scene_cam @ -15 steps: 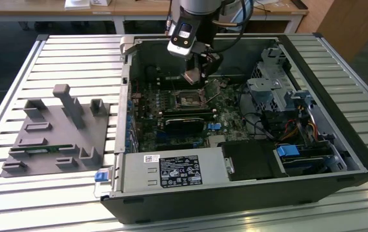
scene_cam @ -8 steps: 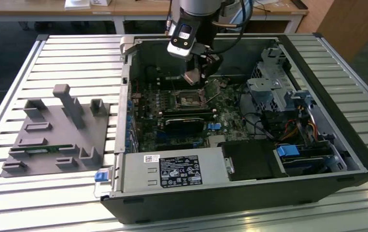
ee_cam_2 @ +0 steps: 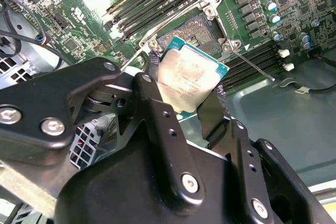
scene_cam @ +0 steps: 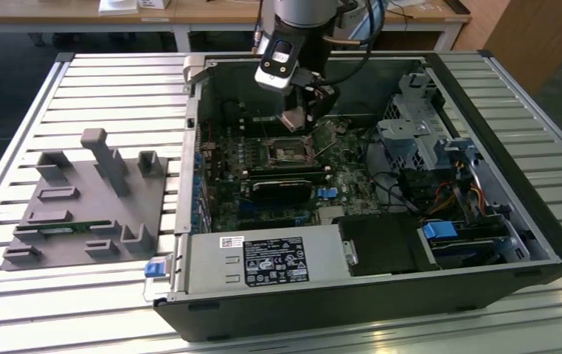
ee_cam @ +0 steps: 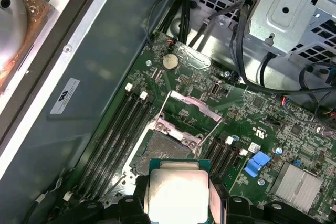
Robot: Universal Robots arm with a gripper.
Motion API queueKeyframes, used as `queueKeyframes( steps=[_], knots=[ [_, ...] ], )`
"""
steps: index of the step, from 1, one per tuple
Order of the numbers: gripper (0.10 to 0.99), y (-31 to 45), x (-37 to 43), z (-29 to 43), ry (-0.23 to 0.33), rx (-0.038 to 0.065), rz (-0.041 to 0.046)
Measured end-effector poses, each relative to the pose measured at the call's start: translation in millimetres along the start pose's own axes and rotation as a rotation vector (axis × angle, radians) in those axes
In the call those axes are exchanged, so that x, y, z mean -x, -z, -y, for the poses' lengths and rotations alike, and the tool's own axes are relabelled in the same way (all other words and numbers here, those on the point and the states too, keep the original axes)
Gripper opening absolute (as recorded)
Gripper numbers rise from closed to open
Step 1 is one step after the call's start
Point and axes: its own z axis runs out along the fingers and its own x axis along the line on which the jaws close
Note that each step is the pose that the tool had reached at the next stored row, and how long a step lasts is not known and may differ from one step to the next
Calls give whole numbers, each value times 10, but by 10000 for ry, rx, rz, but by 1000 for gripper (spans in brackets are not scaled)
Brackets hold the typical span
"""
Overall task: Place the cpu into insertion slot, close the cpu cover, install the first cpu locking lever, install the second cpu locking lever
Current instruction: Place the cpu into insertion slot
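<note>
My gripper hangs inside the open computer case, just above the motherboard, and is shut on the cpu. The chip's silver-grey top shows between the two black fingers. Beneath and a little ahead of the chip lies the insertion slot, a dark square socket with a metal rim. The cpu cover stands swung up and open at the socket's far side. A thin locking lever sticks out beside the socket, released. The chip is held apart from the socket.
Long black memory slots run beside the socket. A black card lies close by on the board. A metal drive cage with cables fills the exterior view's right of the case. A grey fixture block sits outside on the slatted table.
</note>
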Motion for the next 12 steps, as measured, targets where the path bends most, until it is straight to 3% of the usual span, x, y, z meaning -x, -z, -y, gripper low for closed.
queueKeyframes(
  steps=[12],
  knots=[
    [541, -93, 1, 8, -2140, 33, 180]
  ],
)
